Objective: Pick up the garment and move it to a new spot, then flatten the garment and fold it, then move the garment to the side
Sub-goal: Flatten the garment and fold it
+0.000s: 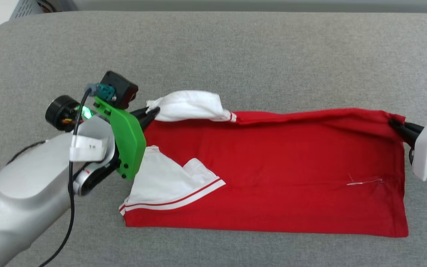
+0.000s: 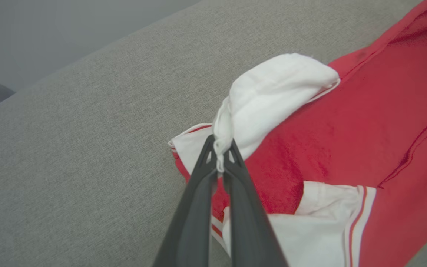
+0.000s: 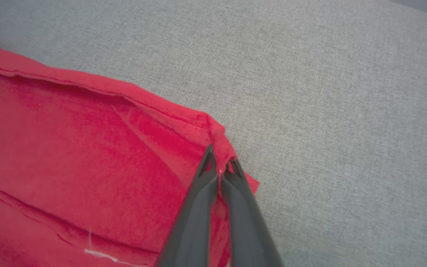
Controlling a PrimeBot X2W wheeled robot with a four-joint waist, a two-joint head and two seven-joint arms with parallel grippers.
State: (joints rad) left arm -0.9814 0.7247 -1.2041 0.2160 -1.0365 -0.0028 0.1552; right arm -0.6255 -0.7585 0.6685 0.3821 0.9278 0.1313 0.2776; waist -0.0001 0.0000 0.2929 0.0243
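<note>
While both grippers were clamped on its far edge, the garment point(image 1: 291, 174) lay spread lengthwise on the grey fabric surface point(image 1: 235, 48).
The left gripper point(image 2: 219, 155) was closed on the bunched far white sleeve point(image 1: 189, 105), and the right gripper point(image 3: 219, 167) was closed on the red hem corner point(image 3: 217, 133). For a clean fold, both corners should have been lifted evenly, with the far edge taut, and carried toward the near edge point(image 1: 265, 228); uneven lift would likely skew the crease. Bare surface lay open beyond the far edge, with a narrower strip along the near side.
</note>
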